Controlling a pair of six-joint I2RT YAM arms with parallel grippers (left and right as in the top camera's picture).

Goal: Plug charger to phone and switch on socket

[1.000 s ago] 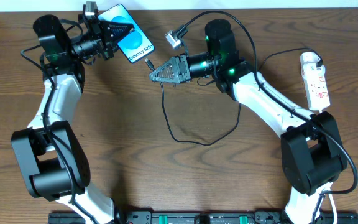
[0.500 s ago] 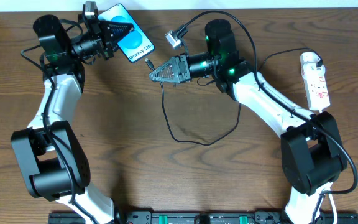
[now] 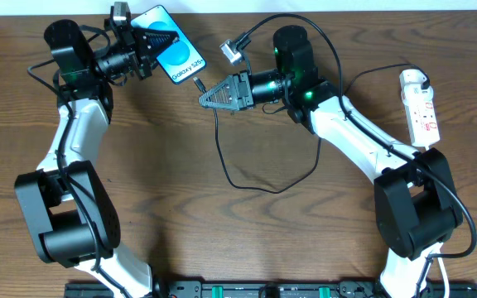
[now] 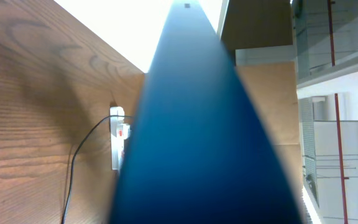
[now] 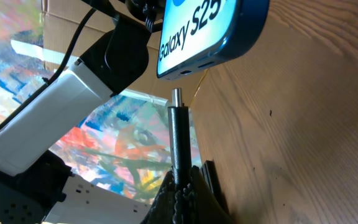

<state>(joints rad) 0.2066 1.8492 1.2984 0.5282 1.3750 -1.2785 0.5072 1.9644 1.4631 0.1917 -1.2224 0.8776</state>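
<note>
- We see the left pincer (image 3: 162,38) clamped on the phone (image 3: 182,56).
- The right pincer (image 3: 204,99) pinches the charger (image 5: 179,143), its tip seemingly just short of the phone.

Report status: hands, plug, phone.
Left hand shut on phone. Right hand shut on plug, tip just short of port, not in. Nothing between. Socket far right, unattended.
</note>
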